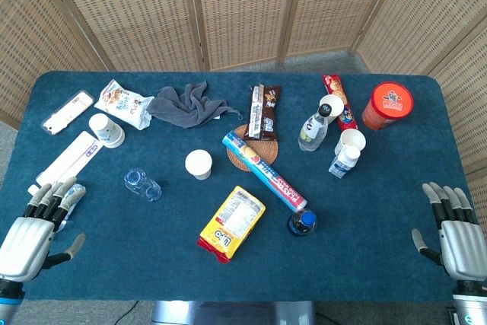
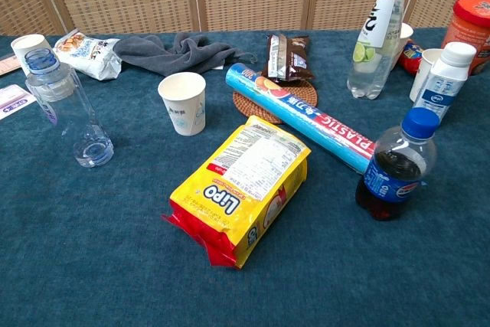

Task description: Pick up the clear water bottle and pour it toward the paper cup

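The clear water bottle (image 1: 142,184) (image 2: 66,109) stands upright on the blue table left of centre, empty-looking with a pale blue cap. A white paper cup (image 1: 199,164) (image 2: 183,103) stands open-side up just to its right, a short gap between them. My left hand (image 1: 30,232) lies at the near left corner, fingers spread and holding nothing, well short of the bottle. At the near right corner my right hand (image 1: 452,227) is likewise spread and empty. Neither hand shows in the chest view.
A yellow snack bag (image 1: 231,222), a plastic-wrap roll (image 1: 265,170) and a cola bottle (image 1: 302,223) lie right of the cup. Further back are a grey cloth (image 1: 185,103), a lime drink bottle (image 1: 314,127), a second cup (image 1: 106,129), a white bottle (image 1: 344,160) and a red tub (image 1: 387,106).
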Robot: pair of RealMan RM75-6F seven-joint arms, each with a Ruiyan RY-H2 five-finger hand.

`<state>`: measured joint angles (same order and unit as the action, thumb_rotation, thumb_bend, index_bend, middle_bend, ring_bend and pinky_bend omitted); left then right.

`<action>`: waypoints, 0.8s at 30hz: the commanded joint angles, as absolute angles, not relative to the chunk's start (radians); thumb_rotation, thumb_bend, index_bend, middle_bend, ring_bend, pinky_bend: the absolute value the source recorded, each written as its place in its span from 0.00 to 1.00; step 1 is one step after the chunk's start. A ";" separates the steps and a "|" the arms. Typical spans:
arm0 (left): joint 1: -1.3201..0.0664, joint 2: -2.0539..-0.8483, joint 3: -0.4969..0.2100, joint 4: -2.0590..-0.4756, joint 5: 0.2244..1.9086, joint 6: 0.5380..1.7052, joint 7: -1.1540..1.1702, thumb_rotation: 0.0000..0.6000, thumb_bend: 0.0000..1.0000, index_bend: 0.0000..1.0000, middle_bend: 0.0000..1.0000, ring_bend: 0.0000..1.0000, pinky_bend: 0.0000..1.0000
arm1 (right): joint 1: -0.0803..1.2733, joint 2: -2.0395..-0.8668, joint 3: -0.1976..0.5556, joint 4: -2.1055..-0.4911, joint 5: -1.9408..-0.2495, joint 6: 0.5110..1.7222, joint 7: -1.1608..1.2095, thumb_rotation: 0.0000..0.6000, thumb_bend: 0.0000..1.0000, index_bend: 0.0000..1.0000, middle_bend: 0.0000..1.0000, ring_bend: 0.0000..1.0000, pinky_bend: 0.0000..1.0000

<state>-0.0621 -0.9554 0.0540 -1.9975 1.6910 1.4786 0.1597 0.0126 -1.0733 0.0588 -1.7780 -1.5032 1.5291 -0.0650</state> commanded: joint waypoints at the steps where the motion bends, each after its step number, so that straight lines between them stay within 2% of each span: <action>1: -0.063 -0.956 0.055 -1.998 1.690 1.475 0.158 0.91 0.41 0.12 0.06 0.00 0.00 | 0.013 -1.073 0.059 -1.779 -1.506 1.530 -0.063 1.00 0.41 0.00 0.04 0.00 0.00; 20: -0.068 -0.952 0.053 -1.992 1.684 1.473 0.136 0.91 0.42 0.12 0.06 0.00 0.00 | -0.002 -1.080 0.053 -1.773 -1.515 1.552 -0.054 1.00 0.41 0.00 0.04 0.00 0.00; 24: -0.075 -0.951 0.052 -1.997 1.626 1.435 0.113 0.92 0.42 0.07 0.04 0.00 0.00 | -0.001 -1.082 0.052 -1.770 -1.512 1.547 -0.054 1.00 0.41 0.00 0.04 0.00 0.00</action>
